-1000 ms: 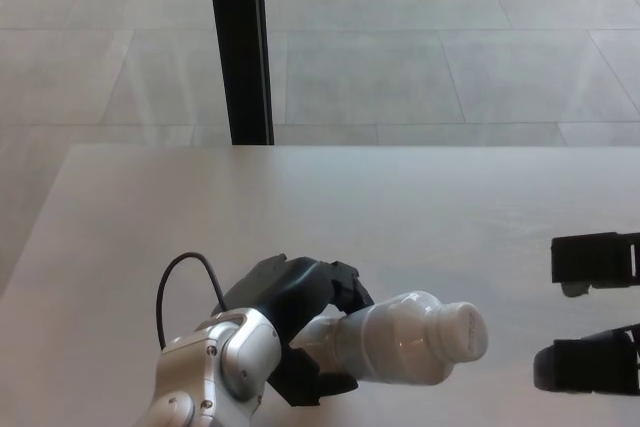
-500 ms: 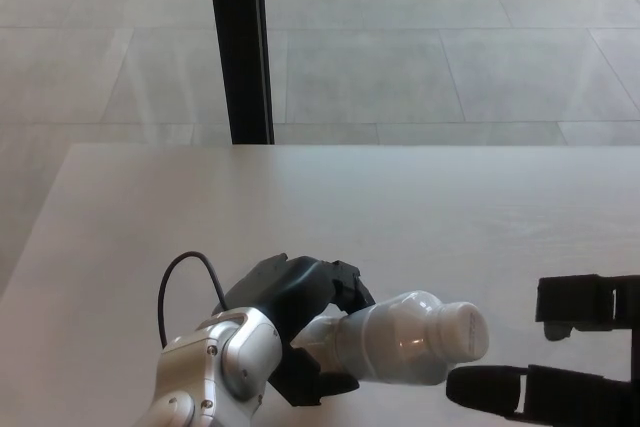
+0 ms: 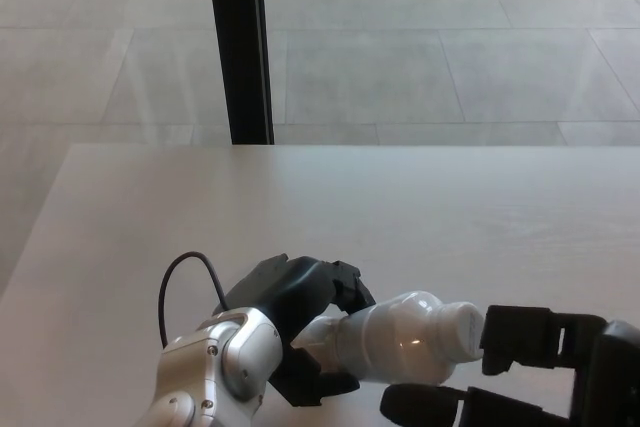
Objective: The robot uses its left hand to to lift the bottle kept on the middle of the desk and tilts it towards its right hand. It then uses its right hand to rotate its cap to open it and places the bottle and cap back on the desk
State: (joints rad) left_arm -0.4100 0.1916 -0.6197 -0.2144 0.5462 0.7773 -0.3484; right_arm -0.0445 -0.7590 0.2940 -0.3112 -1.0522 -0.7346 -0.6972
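Left hand (image 3: 300, 322), near left of the scene: black fingers are closed round the lower body of the bottle (image 3: 395, 339), which is held clear of the desk (image 3: 420, 207), tilted almost level with its white cap (image 3: 462, 330) pointing right. Right hand (image 3: 500, 372), near right corner: fingers are spread apart with nothing gripped, one finger just right of the cap and another stretched beneath the bottle's neck; contact cannot be told. Beyond the desk's far edge, a black post (image 3: 240, 42) is seen upright against a pale tiled floor (image 3: 450, 37).
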